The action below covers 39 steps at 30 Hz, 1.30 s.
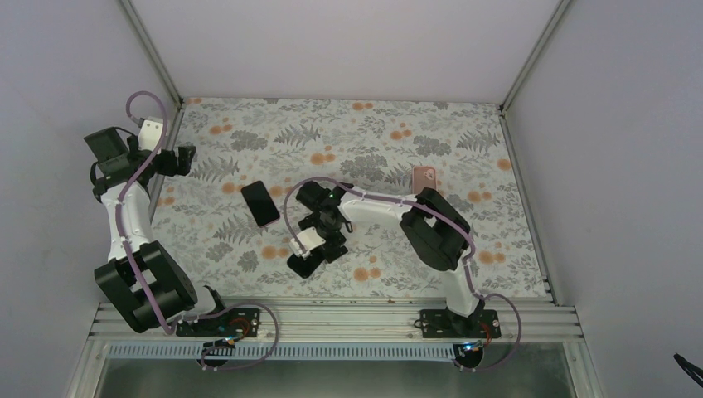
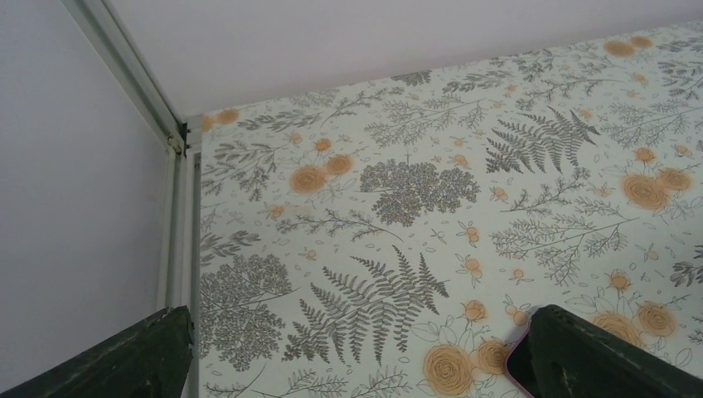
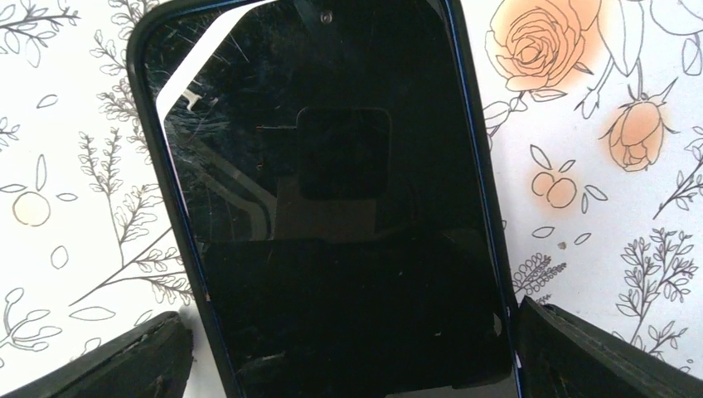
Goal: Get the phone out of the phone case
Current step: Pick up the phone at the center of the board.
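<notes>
- Task status: not begun, as judged from the views. The phone [image 3: 332,207] is fully seated in its dark case [image 3: 168,184]. The case rim runs along every visible edge of the screen.
- Location: the cased phone lies screen-up on the floral bench [image 1: 373,133], near the front edge, left of centre. In the overhead view it is mostly hidden beneath the right arm.
- Right tool [image 3: 352,332]: jaws wide, one finger on each side of the near end of the phone. Nothing is gripped. The wrist view does not show whether either finger touches the case.
- Left tool [image 1: 181,157]: jaws wide and holding nothing. It sits at the far-left edge of the bench, well apart from the cased phone.
- Other items: a dark handset [image 1: 260,203] lies flat between the two tools. A pink item [image 1: 424,177] lies beyond the right arm; whether it is a handset or a case cannot be told.
- Outstanding steps, by judgement:
  - Secure the case.
  - Lever one corner of the phone free of the rim.
  - Work the phone fully out.
  - Set the phone and the case down apart.
</notes>
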### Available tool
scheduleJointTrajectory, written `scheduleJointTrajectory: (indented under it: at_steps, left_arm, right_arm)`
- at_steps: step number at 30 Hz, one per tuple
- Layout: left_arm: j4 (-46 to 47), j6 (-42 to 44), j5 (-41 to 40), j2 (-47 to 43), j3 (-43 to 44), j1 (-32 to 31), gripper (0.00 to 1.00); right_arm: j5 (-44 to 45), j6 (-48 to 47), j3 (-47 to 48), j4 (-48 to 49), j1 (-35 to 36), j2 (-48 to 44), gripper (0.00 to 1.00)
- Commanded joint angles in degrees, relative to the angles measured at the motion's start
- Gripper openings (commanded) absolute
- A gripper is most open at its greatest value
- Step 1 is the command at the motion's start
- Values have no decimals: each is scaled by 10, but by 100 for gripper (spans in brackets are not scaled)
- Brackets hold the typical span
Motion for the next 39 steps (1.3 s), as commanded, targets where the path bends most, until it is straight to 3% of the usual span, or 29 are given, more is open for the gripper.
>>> scheduleJointTrajectory:
  at_steps: [1,11,21,31,39]
  left_arm:
    - [11,8,14,-10,-7,2,100]
    - [11,3,23,-4,-5,2,100]
    - [6,7,24,-5,-5,3,100]
    - [5,-9,42,5,13,2,100]
    - [7,-16,51,3,10,2,100]
  right_arm:
    - [9,-12,-2,-29,-10,19,100]
    - [11,-4,-10,-38,-19,24,100]
    - [43,118,-30,-74,-50,26,100]
    - [48,228,-137,-39,-88,-56,100]
    - [60,239,-189,40,-88,-101,100]
